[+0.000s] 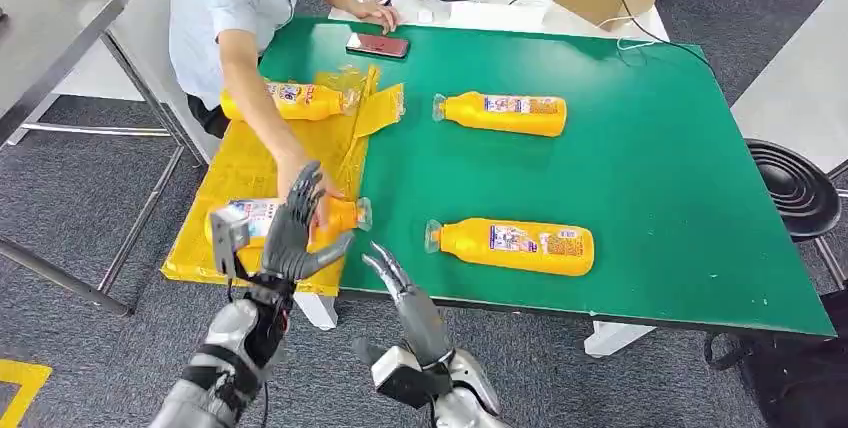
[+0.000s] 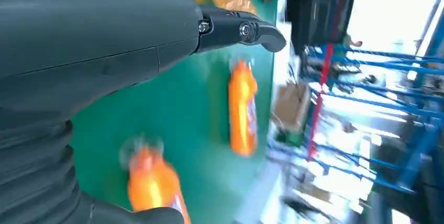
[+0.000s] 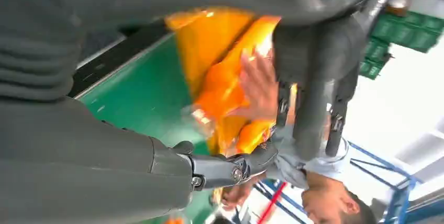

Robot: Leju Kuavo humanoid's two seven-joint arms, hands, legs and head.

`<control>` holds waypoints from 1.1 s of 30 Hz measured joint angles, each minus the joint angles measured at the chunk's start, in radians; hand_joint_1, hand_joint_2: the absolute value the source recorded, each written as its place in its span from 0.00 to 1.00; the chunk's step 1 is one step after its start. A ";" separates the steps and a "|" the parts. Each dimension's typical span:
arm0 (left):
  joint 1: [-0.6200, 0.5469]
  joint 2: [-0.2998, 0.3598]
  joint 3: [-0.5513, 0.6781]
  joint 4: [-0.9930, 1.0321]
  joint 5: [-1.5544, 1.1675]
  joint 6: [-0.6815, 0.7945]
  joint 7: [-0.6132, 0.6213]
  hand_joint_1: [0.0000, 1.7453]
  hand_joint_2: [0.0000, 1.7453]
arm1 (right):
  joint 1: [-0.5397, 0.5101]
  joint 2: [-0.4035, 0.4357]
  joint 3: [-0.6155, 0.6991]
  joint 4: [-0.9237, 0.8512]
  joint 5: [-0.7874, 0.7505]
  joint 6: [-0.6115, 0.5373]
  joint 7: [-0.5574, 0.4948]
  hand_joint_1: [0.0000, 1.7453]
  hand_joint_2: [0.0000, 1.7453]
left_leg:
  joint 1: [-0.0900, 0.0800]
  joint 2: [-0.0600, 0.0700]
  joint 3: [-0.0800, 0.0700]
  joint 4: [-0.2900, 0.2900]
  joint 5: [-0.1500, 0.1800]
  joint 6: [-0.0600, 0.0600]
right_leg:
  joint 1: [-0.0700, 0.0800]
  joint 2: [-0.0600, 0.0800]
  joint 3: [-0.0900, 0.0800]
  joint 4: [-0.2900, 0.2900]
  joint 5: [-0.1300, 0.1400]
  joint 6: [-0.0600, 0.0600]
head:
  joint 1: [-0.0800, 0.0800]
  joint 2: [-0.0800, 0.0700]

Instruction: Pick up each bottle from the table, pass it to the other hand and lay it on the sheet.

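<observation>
Green table (image 1: 650,178), head view: yellow sheet (image 1: 235,173) draped over the left edge.
Left hand (image 1: 295,233): raised above the near end of the sheet, fingers apart, grasping nothing, just in front of the near sheet bottle (image 1: 262,218).
Near sheet bottle: lying on the sheet, covered by a person's hand (image 1: 305,180).
Far sheet bottle (image 1: 290,101): lying across the far end of the sheet, beside the person's arm.
Right hand (image 1: 395,273): released, fingers extended at the near table edge, close beside the left hand.
Near table bottle (image 1: 515,246): lying on bare green, right of the right hand.
Far table bottle (image 1: 505,113): lying on green, right of the sheet.
Phone (image 1: 377,45): flat at the far edge.
</observation>
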 measured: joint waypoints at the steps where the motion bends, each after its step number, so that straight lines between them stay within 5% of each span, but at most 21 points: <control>1: 0.033 0.000 0.000 -0.024 0.007 0.002 -0.012 0.00 1.00 | 0.018 -0.019 -0.013 -0.024 0.021 -0.013 0.002 0.00 1.00 | 0.000 0.000 0.000 0.000 0.000 0.000 | 0.000 0.000 0.000 0.000 0.000 0.000 | 0.000 0.000; 14: 0.224 -0.003 0.053 -0.258 -0.116 0.157 -0.086 0.00 1.00 | 0.088 -0.214 -0.371 -0.186 0.378 -0.182 0.141 0.00 1.00 | -0.001 -0.001 -0.001 0.000 -0.001 0.001 | 0.000 0.000 0.000 0.000 0.001 0.001 | 0.000 0.000; 21: 0.245 -0.021 0.052 -0.314 -0.151 0.184 -0.090 0.00 1.00 | -0.058 -0.278 -0.488 -0.043 0.643 -0.264 0.324 0.00 1.00 | -0.001 0.000 -0.001 0.000 0.000 0.001 | -0.001 0.000 0.000 0.000 0.001 0.001 | 0.000 0.000; 33: 0.194 -0.035 0.020 -0.295 -0.163 0.199 -0.059 0.00 1.00 | -0.269 -0.280 -0.540 0.240 0.626 -0.129 0.408 0.00 1.00 | 0.000 -0.001 -0.001 0.001 0.000 0.001 | 0.000 0.000 0.000 0.000 0.001 0.001 | 0.000 0.000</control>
